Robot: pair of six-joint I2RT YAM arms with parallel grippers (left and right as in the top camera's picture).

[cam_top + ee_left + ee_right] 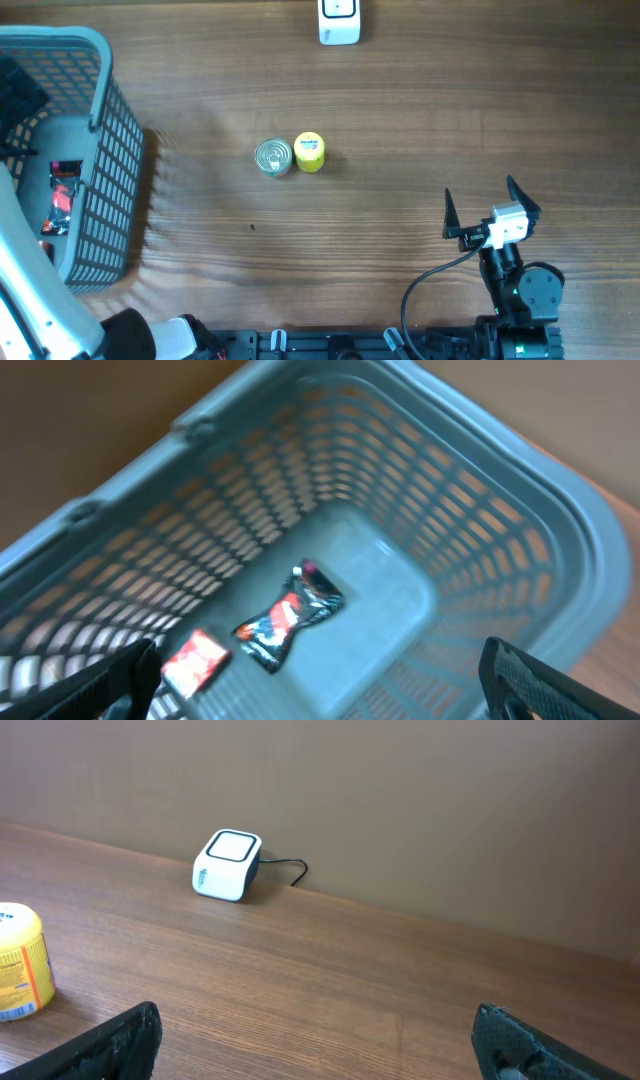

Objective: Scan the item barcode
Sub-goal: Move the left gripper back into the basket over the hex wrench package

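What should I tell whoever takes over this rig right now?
Left gripper: open, empty, hovering over the basket.
Right gripper: open, empty, above the table on its own side.
Items: a crumpled wrapper and a red packet lie on the basket floor. A can and a yellow tub stand side by side mid-table. The scanner sits at the far edge.
Done: nothing is held; whether anything has been scanned cannot be told.
Left: pick an item and show its barcode to the scanner.

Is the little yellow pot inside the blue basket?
No, the yellow pot stands on the table beside a tin can, away from the basket.
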